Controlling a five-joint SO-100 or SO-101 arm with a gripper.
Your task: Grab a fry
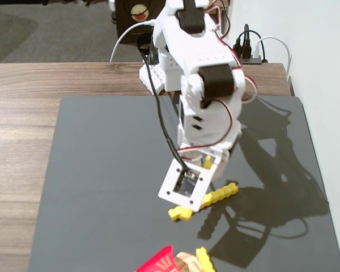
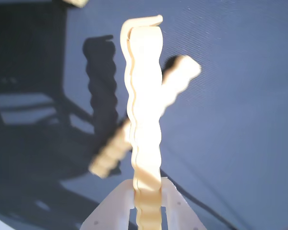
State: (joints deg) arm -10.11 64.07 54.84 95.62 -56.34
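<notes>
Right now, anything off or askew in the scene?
Mostly fine. The gripper is shut on one fry, sticking straight out. A second fry lies loose on the black mat beneath, apart from the red carton.

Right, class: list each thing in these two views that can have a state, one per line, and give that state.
gripper: shut on a fry, seen in the wrist view.
held fry: clamped at one end, sticking straight out from the fingers, off the mat.
second fry: lying flat on the mat, partly hidden under the arm.
red carton: at the bottom edge, cut off by the frame; cannot tell.
</notes>
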